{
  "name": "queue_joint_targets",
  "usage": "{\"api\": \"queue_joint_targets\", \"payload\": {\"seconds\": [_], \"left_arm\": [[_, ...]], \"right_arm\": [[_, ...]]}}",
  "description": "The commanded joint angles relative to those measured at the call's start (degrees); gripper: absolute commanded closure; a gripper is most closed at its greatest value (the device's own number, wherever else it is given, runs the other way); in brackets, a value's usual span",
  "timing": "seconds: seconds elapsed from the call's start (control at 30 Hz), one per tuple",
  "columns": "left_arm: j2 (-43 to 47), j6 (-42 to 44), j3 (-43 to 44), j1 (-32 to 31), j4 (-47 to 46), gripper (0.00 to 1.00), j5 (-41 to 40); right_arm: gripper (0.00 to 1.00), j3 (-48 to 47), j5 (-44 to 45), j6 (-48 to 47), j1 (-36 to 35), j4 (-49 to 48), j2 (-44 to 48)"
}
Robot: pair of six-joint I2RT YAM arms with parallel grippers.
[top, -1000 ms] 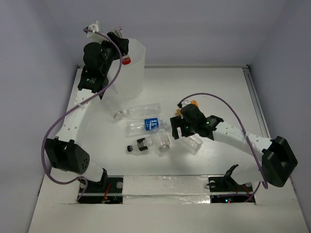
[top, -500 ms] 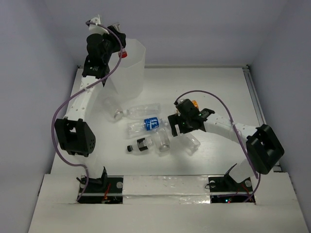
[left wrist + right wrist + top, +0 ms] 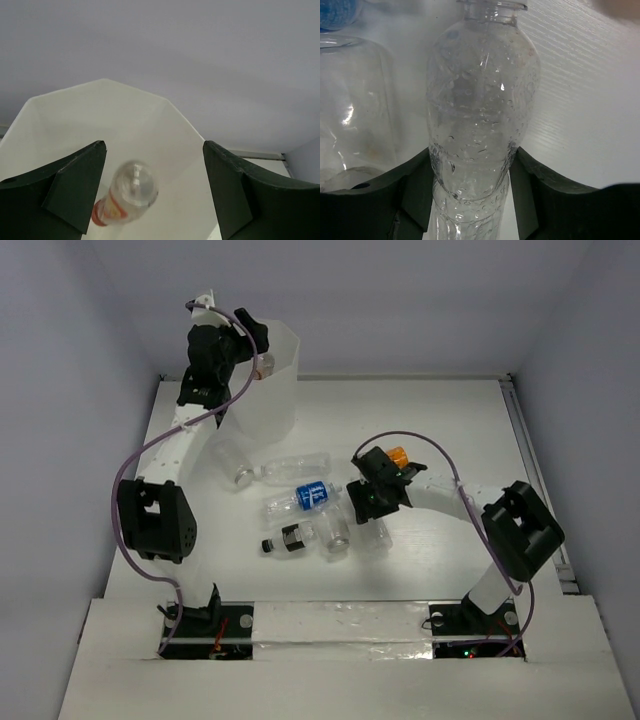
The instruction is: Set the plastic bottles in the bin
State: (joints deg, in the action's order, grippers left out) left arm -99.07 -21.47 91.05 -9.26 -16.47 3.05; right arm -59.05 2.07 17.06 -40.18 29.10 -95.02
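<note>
The bin point(image 3: 272, 400) stands at the back left. My left gripper point(image 3: 250, 343) hangs over its rim, open point(image 3: 154, 165). A red-capped bottle point(image 3: 127, 197) is loose and blurred inside the bin point(image 3: 165, 120), touching neither finger. In the middle of the table my right gripper point(image 3: 370, 502) is shut on a clear bottle point(image 3: 376, 533). Its jaws point(image 3: 472, 162) press both sides of that clear bottle point(image 3: 481, 110). A long clear bottle point(image 3: 292, 468), a blue-labelled one point(image 3: 305, 496), a black-labelled one point(image 3: 289, 540) and another clear one point(image 3: 336, 530) lie on the table.
A small orange bottle point(image 3: 397, 456) sits just behind my right wrist. The other clear bottle point(image 3: 355, 100) lies right beside the one I hold. The table point(image 3: 450, 420) ends in a raised rail on the right. Purple cables loop off both arms.
My left gripper has opened over the bin and let go of the red-capped bottle, which now drops inside. My right gripper has come down onto the clear bottle and closed on it.
</note>
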Motion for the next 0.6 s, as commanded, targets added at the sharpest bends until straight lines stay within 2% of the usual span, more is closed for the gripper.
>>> {"api": "queue_joint_targets", "payload": {"seconds": [0.0, 0.17, 0.27, 0.3, 0.33, 0.37, 0.4, 0.53, 0.57], "left_arm": [[7.47, -1.64, -0.6, 0.12, -2.52, 0.24, -0.59], [18.35, -4.89, -6.66, 0.12, -1.55, 0.28, -5.41], [27.32, -7.52, -14.65, 0.12, -1.2, 0.33, -7.97], [32.39, -9.01, -20.06, 0.12, -1.81, 0.36, -8.75], [32.44, -9.02, -23.16, 0.12, -1.9, 0.36, -9.11], [37.32, -10.76, -25.98, 0.12, -1.81, 0.38, -9.37], [39.89, -11.56, -31.75, 0.12, -1.9, 0.39, -9.81], [48.08, -15.87, -43.39, 0.12, 2.75, 0.4, -11.04], [50.44, -17.01, -45.5, 0.12, 4.41, 0.4, -11.13]], "right_arm": [[0.45, -0.9, -0.31, -0.01, 0.28, -1.06, 3.43], [0.46, 0.78, 0.3, 0.61, 0.28, -0.46, 12.04], [0.46, 0.43, 1.97, 0.17, 0.28, 1.74, 20.29], [0.46, -0.62, 2.06, -0.09, 0.28, 2.27, 24.06], [0.47, -1.41, 1.8, -0.27, 0.28, 2.54, 24.09], [0.46, -2.29, 0.41, -0.36, 0.28, 2.02, 27.23], [0.47, -3.43, -1.0, -0.53, 0.28, 1.23, 28.3], [0.47, -11.94, -5.75, -0.89, -0.42, -3.95, 28.41], [0.47, -13.1, -8.28, -0.71, -0.42, -8.32, 27.18]]}}
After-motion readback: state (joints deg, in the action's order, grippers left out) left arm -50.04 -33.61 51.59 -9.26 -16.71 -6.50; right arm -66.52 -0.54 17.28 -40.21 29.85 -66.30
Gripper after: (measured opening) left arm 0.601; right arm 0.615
